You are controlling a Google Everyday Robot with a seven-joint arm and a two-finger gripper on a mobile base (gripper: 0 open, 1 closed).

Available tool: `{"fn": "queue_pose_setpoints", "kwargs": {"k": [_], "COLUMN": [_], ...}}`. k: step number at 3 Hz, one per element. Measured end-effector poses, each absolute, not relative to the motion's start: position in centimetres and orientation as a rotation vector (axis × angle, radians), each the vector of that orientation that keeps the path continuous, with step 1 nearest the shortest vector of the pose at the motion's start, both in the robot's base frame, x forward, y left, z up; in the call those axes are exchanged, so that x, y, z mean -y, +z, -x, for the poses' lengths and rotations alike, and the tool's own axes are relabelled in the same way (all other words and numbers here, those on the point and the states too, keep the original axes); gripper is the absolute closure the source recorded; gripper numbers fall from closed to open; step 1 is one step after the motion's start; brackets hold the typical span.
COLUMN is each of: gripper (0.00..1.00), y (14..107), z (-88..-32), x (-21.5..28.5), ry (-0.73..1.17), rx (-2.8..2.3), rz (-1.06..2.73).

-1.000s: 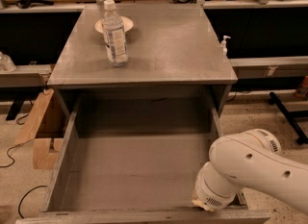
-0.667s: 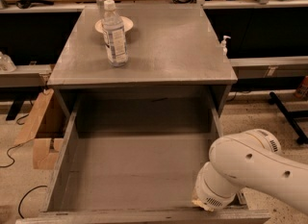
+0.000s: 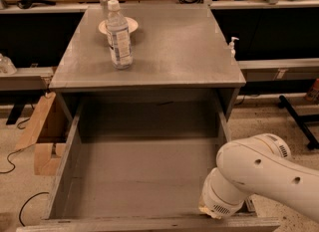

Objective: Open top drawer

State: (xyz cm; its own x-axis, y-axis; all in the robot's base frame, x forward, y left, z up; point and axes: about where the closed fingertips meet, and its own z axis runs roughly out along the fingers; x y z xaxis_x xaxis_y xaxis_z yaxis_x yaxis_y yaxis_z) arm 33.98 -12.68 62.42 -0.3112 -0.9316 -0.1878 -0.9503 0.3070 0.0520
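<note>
The top drawer point(image 3: 144, 176) is pulled far out of the grey cabinet point(image 3: 149, 52). Its deep grey interior is bare, and its front edge point(image 3: 149, 223) runs along the bottom of the view. The drawer's front face and knob are out of view. My white arm point(image 3: 249, 181) reaches in from the lower right, with its wrist at the drawer's front right corner. The gripper itself is at the drawer's front edge.
A clear water bottle point(image 3: 118, 36) stands on the cabinet top at the back left, with a white plate point(image 3: 118, 25) behind it. A cardboard box point(image 3: 42, 136) sits on the floor to the left. A small pump bottle point(image 3: 232, 44) stands at the right.
</note>
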Motion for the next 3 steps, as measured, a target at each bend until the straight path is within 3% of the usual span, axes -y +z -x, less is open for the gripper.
{"fn": "queue_pose_setpoints", "kwargs": {"k": [1,2,3], "gripper": [0.14,0.12,0.36], "y": [62.4,62.4,62.4], "z": [-34.2,-34.8,-35.2], "x": [12.6,12.3,12.1], "ry": [0.231,0.231,0.231], "rx": [-2.438,-2.438,-2.438], "rz": [1.766,1.766,1.766]}}
